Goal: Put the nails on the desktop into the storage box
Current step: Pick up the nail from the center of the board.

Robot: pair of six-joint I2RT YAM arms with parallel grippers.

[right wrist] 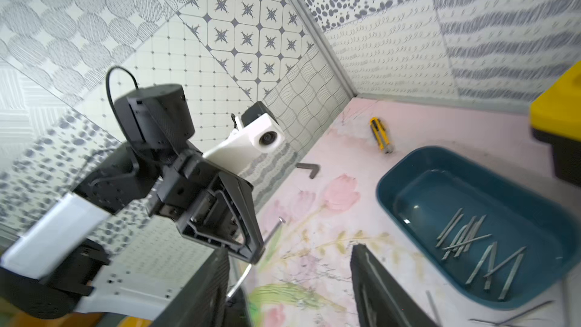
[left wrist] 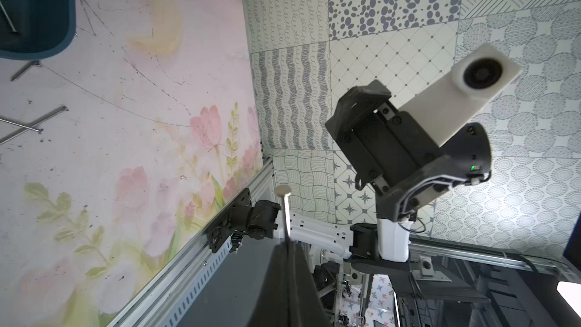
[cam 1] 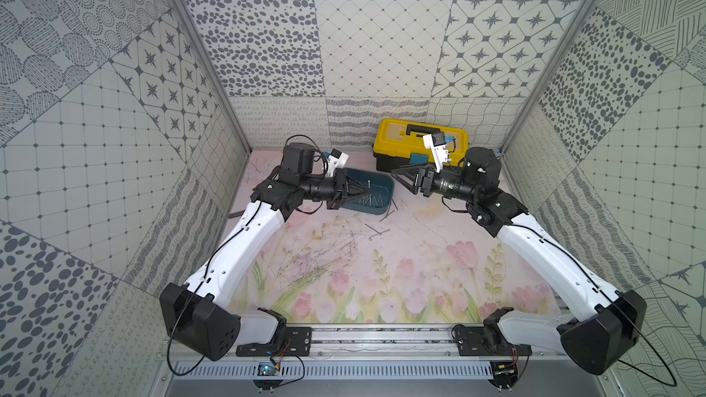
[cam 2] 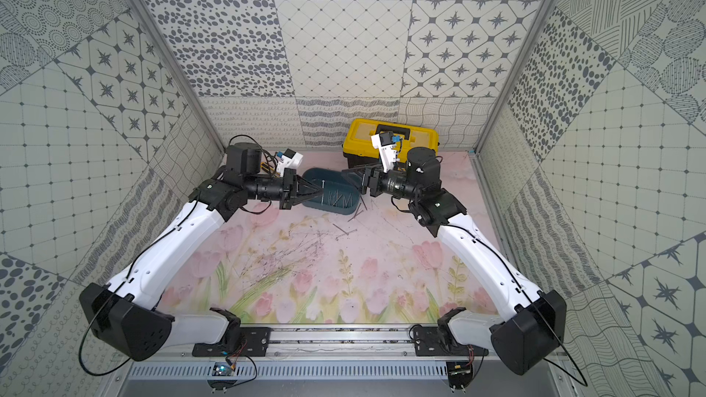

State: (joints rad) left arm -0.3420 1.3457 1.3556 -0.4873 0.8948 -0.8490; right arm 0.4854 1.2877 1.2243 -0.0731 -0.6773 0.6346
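Note:
My left gripper [cam 1: 366, 189] is shut on one grey nail [left wrist: 286, 212], whose flat head sticks out past the fingertips, and it hangs over the near-left part of the teal storage box [cam 1: 385, 184]. Several nails [right wrist: 471, 243] lie on the box floor. More nails [cam 1: 376, 231] lie crossed on the flowered desktop [cam 1: 420, 261] in front of the box, and others [cam 2: 359, 212] lie by its right corner. My right gripper [cam 1: 401, 182] is open with nothing between its fingers, held above the box's right end and facing the left gripper [right wrist: 257, 254].
A yellow-and-black toolbox [cam 1: 420, 139] stands against the back wall behind the right gripper. A yellow utility knife [right wrist: 380, 135] lies at the back left, and a dark L-shaped bar [right wrist: 309, 168] lies by the left wall. Patterned walls close in three sides.

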